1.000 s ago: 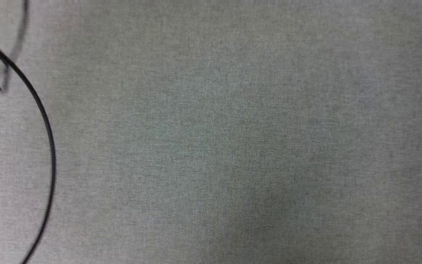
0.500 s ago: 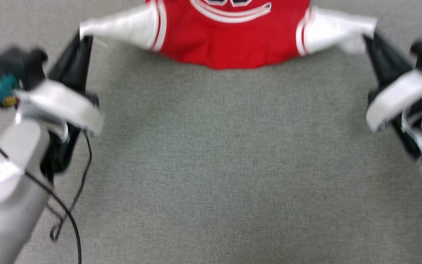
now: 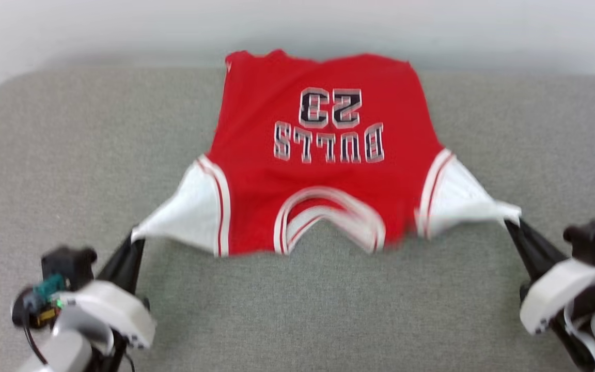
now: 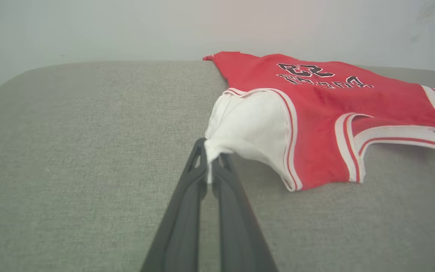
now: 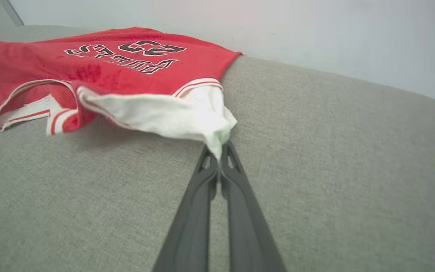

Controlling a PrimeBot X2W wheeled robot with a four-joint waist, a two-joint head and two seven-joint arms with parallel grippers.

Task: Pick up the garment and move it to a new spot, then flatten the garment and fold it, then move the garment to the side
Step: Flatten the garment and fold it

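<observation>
- One grey cloth-covered counter (image 3: 70, 129) carries everything, with a pale wall behind its far edge.
- The garment (image 3: 323, 170) lies across the counter's middle and far part, print side up. Its hem is at the far edge and its collar is toward the robot (so "BULLS" and "23" read upside down in the head view).
- Its left sleeve (image 3: 194, 217) and right sleeve (image 3: 457, 199) are drawn outward into taut white points, lifted slightly off the cloth.
- The left gripper (image 3: 133, 242) has its fingers pressed together on the left sleeve's tip. The right gripper (image 3: 510, 223) pinches the right sleeve's tip the same way.
- The step in hand looks like spreading and flattening. The next move likely calls for lowering both sleeves evenly under tension, then releasing them to fold.
</observation>
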